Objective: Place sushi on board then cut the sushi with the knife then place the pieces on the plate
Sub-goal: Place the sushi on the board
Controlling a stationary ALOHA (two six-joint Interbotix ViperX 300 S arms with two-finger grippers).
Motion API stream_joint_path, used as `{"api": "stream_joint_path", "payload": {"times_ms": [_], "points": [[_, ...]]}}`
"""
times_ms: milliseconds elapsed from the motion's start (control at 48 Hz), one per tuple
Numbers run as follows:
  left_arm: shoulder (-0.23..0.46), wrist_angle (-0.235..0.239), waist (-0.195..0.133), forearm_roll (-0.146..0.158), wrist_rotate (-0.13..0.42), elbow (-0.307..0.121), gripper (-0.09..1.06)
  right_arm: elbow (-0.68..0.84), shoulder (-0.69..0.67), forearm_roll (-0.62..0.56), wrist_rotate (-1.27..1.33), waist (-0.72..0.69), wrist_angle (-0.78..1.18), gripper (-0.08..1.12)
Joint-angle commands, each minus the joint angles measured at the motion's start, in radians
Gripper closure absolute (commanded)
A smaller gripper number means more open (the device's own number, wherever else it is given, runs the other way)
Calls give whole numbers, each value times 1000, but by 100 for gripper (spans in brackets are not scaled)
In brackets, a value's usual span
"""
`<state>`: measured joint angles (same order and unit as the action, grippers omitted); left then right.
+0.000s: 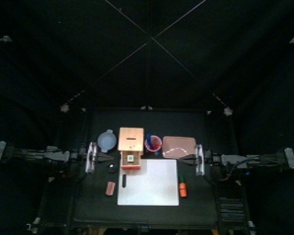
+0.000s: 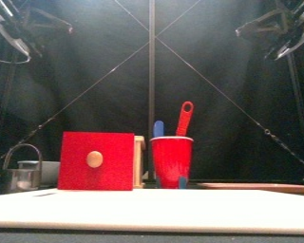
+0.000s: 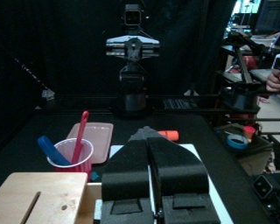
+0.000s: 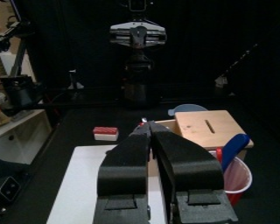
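The white cutting board (image 1: 152, 182) lies at the front middle of the table with nothing on its centre. Behind it the red cup (image 2: 171, 159) holds a blue knife (image 2: 158, 128) and a red knife (image 2: 184, 118). The pink tray (image 1: 178, 146) lies to the cup's right. I cannot make out a dark green sushi roll in any view. My left gripper (image 1: 91, 154) rests shut and empty at the table's left, jaws together (image 3: 150, 133). My right gripper (image 1: 201, 158) rests shut and empty at the right (image 4: 149, 129).
A wooden box (image 1: 131, 139) with a red drawer front (image 2: 96, 161) stands left of the cup, a blue-grey bowl (image 1: 107, 140) beside it. A metal cutter (image 2: 26, 174) sits far left. A small red toy (image 1: 110, 187) lies left of the board, an orange toy (image 1: 184, 190) at its right edge.
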<state>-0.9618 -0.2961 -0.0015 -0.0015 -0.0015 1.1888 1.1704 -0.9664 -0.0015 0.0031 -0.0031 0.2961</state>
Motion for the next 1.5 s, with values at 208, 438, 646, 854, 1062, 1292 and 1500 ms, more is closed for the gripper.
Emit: {"api": "stream_joint_path", "payload": {"times_ms": [208, 438, 646, 854, 1062, 1292, 1500], "points": [[20, -133, 41, -5, 5, 26, 86, -209, 316, 54, 32, -49, -138, 98], [20, -192, 74, -5, 6, 71, 85, -600, 693, 44, 20, -78, -483, 92], [18, -192, 91, -5, 6, 86, 85, -867, 953, -12, 12, -77, -657, 56], [20, -193, 91, -6, 5, 103, 85, -999, 1094, -112, 12, -74, -666, 25], [20, -196, 92, -5, 0, 120, 85, -1095, 1198, -143, 9, -89, -710, 18], [20, -201, 91, -25, -3, 152, 85, -1141, 1255, -173, 9, -106, -744, 18], [20, -201, 92, -38, -2, 160, 85, -1149, 1273, -183, 9, -97, -762, 18]]}}
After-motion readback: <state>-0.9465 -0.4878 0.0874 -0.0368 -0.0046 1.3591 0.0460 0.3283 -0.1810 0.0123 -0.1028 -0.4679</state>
